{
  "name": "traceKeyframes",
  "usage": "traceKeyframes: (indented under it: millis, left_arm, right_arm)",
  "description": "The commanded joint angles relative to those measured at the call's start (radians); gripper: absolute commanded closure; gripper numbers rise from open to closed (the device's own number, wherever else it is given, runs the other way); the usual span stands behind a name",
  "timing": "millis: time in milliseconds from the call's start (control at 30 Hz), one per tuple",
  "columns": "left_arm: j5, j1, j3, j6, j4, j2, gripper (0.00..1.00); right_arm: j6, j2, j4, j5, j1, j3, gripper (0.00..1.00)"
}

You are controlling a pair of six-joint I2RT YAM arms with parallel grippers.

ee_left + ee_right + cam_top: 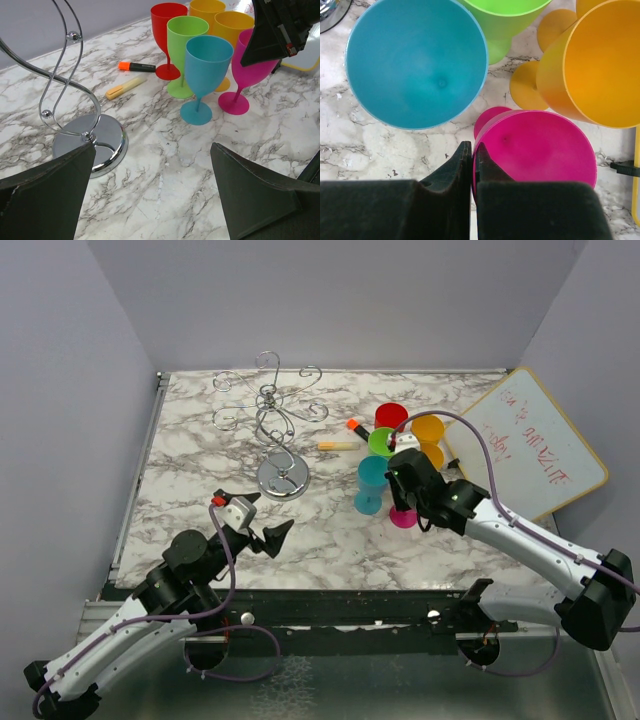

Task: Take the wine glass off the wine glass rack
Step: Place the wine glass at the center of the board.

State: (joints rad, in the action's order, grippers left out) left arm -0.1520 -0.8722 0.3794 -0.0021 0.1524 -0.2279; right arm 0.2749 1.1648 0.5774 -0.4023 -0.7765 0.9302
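The right pincer (472, 150) is pinching the rim of the pink wine glass (535, 145), its two fingers closed to a thin slit with the rim passing between them. The glass is standing upright with its foot sitting on the marble table (200, 500), at the near edge of a tight cluster of glasses. A blue glass (415, 60) is standing just beside it on the left, a green glass (505, 20) is standing behind that, and two orange glasses (605, 60) are crowding in on the right. A red glass (167, 20) is standing at the far side of the cluster. An orange marker (136, 66) and a yellow marker (125, 87) are lying between the cluster and the rack (272, 430). The rack is standing well apart from the pink glass, towards the left of the table, on its round shiny base. A whiteboard (530, 440) is leaning at the right edge. The left pincer (155, 190) is hovering near the rack's base with its fingers spread wide, holding nothing.
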Motion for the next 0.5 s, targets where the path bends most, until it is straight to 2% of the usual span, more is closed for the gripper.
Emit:
traceKeyframes:
  millis: [0,100,200,467]
  left_arm:
    - [-0.040,0.001,0.024,-0.003,0.003,0.016,0.01]
    - [-0.034,0.001,0.024,-0.003,0.009,0.021,0.01]
    - [-0.027,0.001,0.021,-0.003,0.010,0.021,0.01]
    - [-0.015,0.001,0.024,-0.003,0.010,0.011,0.01]
  right_arm:
    - [-0.016,0.003,0.010,0.023,0.008,0.023,0.99]
    - [-0.011,0.003,0.019,-0.007,0.008,0.023,0.93]
    - [0.007,-0.005,0.020,-0.036,0.009,0.019,0.82]
    - [0.015,-0.028,0.029,-0.019,0.008,0.039,0.78]
